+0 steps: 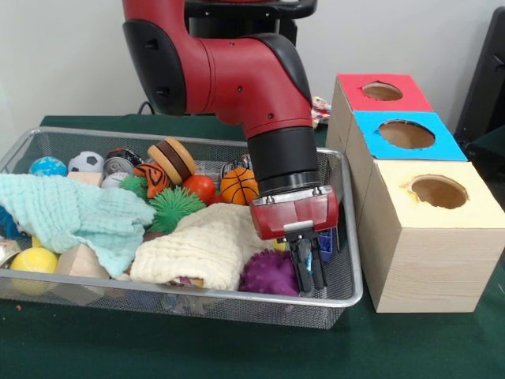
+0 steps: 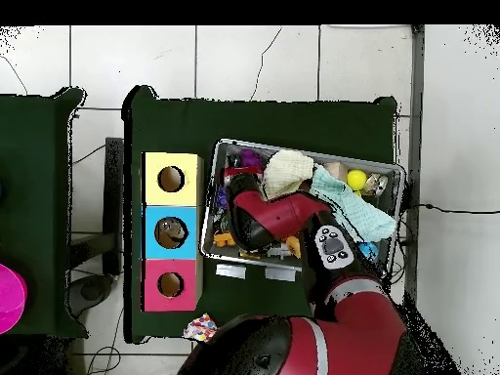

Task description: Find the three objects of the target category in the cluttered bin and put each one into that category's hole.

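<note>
The wire mesh bin (image 1: 95, 133) is full of toys and cloths; it also shows in the overhead view (image 2: 389, 168). My gripper (image 1: 309, 268) hangs down inside the bin's right end, fingers close together and shut on a small bluish thing, beside a purple spiky ball (image 1: 271, 273). The small bluish thing (image 1: 327, 245) shows between the fingers; I cannot tell what it is. No clear plastic bottle shows plainly. The blue-topped box's round hole (image 1: 406, 134) is right of the bin, between the red and yellow boxes, and also shows in the overhead view (image 2: 171, 232).
A red-topped box (image 1: 383, 91) and a yellow-topped box (image 1: 439, 192) flank the blue one. In the bin lie a cream cloth (image 1: 205, 245), a mint cloth (image 1: 71, 213), a basketball toy (image 1: 238, 186), a green spiky ball (image 1: 175, 208), a yellow ball (image 1: 33, 260) and a burger toy (image 1: 175, 159).
</note>
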`<state>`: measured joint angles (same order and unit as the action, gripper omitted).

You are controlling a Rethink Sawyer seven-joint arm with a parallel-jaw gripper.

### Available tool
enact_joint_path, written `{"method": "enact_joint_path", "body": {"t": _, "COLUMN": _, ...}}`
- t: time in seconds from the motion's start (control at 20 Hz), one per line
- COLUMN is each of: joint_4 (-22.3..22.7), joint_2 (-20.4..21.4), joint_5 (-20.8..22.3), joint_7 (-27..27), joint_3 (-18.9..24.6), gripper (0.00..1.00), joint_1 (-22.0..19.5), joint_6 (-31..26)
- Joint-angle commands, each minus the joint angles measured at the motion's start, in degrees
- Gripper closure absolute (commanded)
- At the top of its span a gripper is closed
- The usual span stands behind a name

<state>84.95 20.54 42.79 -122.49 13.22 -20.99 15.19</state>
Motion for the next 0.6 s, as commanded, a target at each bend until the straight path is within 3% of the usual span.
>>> {"method": "enact_joint_path", "body": {"t": 0.05, "joint_4": 2.5, "joint_2": 1.2, "joint_5": 2.9, "joint_7": -2.8, "joint_3": 5.9, "gripper": 1.0, "joint_1": -3.0, "joint_6": -6.1}}
{"method": "enact_joint_path", "body": {"t": 0.15, "joint_4": 3.4, "joint_2": 3.4, "joint_5": 1.6, "joint_7": -3.7, "joint_3": 2.6, "gripper": 1.0, "joint_1": -0.7, "joint_6": -2.6}}
{"method": "enact_joint_path", "body": {"t": 0.3, "joint_4": 3.2, "joint_2": 5.0, "joint_5": -5.8, "joint_7": -1.9, "joint_3": -8.9, "gripper": 1.0, "joint_1": 6.5, "joint_6": 9.6}}
{"method": "enact_joint_path", "body": {"t": 0.4, "joint_4": 2.5, "joint_2": 3.5, "joint_5": -11.1, "joint_7": 1.5, "joint_3": -14.2, "gripper": 1.0, "joint_1": 9.8, "joint_6": 16.2}}
{"method": "enact_joint_path", "body": {"t": 0.5, "joint_4": 2.4, "joint_2": 1.9, "joint_5": -14.2, "joint_7": 2.5, "joint_3": -16.3, "gripper": 1.0, "joint_1": 11.2, "joint_6": 19.8}}
{"method": "enact_joint_path", "body": {"t": 0.6, "joint_4": 1.5, "joint_2": 0.0, "joint_5": -14.6, "joint_7": 1.5, "joint_3": -16.5, "gripper": 1.0, "joint_1": 11.3, "joint_6": 20.4}}
